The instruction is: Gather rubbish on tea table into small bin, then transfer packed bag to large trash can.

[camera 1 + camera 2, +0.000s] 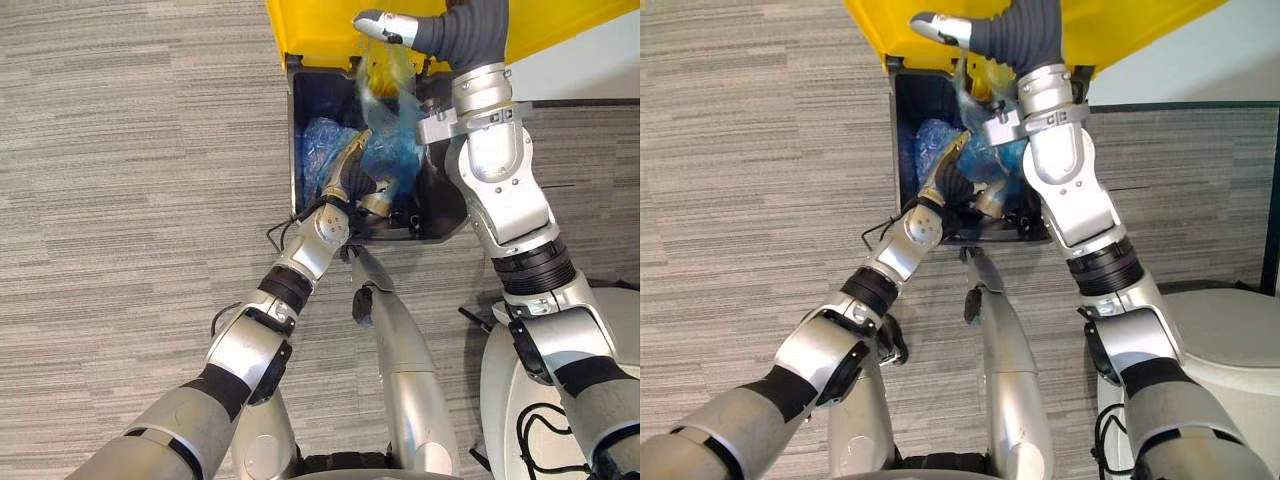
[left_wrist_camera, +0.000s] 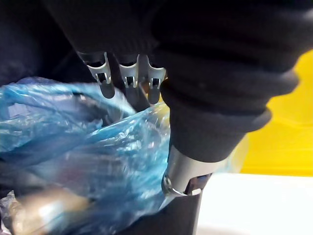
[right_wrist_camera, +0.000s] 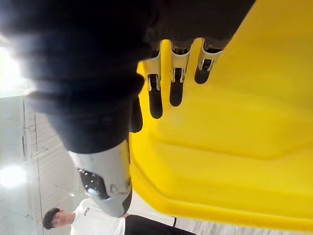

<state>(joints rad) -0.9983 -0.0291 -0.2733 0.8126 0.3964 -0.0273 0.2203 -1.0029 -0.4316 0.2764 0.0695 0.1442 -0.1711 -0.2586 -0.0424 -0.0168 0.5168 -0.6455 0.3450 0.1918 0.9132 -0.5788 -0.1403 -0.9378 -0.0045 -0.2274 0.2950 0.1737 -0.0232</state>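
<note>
Left eye view: large trash can [image 1: 296, 140] stands open on the grey carpet floor [image 1: 130, 150], dark body, yellow lid [image 1: 320, 25] tipped up at the far side. Right hand [image 1: 390, 27] is up against the lid. Left hand [image 1: 348, 172] is down inside the can, on the blue bag [image 1: 395, 145], which lies within the can's walls.

Right eye view: same layout. Bag plastic is bunched round the left hand, and a thin strip of it reaches up toward the lid.

Left wrist view: fingers [image 2: 128, 78] point into the crumpled blue plastic with the thumb [image 2: 182, 174] on the other side. Cannot tell whether they grip it.

Right wrist view: fingers [image 3: 176, 78] are straight and flat on the yellow lid, holding nothing. A person [image 3: 93, 220] in a white top stands beyond.
</note>
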